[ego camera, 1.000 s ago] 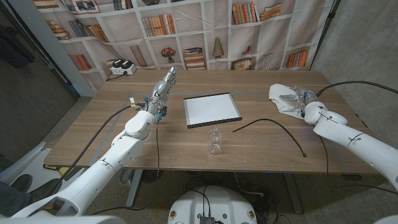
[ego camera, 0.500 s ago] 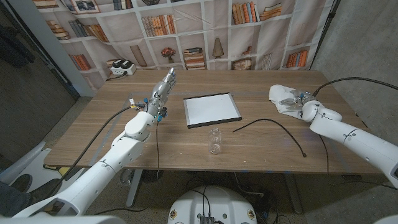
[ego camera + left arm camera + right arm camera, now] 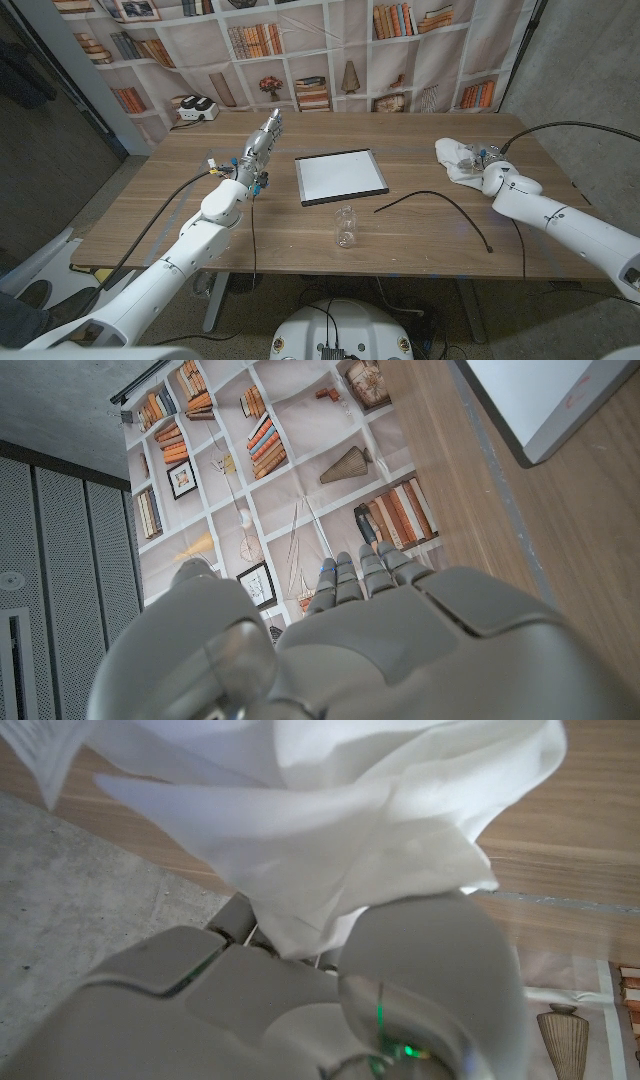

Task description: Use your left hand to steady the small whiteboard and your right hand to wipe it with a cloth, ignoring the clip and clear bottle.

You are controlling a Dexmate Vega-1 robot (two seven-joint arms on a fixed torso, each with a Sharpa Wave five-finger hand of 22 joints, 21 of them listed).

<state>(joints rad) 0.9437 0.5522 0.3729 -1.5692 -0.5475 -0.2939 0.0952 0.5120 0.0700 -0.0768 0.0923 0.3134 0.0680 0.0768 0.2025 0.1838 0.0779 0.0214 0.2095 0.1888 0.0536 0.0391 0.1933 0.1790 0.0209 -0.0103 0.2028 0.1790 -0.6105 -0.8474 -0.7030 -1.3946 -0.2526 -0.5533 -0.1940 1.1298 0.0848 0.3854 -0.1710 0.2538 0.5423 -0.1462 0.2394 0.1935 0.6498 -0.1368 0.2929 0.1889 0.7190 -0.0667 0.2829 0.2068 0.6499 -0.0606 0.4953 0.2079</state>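
The small whiteboard (image 3: 340, 176) lies flat in the middle of the table, its corner (image 3: 560, 400) showing in the left wrist view. My left hand (image 3: 262, 143) (image 3: 350, 640) stays to the left of it, apart from it, fingers stretched out toward the far edge and holding nothing. A white cloth (image 3: 450, 155) lies bunched at the far right of the table. My right hand (image 3: 473, 158) is on it. In the right wrist view the cloth (image 3: 330, 820) runs in between the thumb and fingers of the right hand (image 3: 300, 1010), which grips it.
A clear bottle (image 3: 345, 225) lies on its side just in front of the whiteboard. A black cable (image 3: 440, 203) curves across the table between the board and my right arm. A white and black device (image 3: 195, 108) sits at the far left corner.
My right hand has moved further onto the cloth, which is now bunched tighter. The left hand and whiteboard have not moved.
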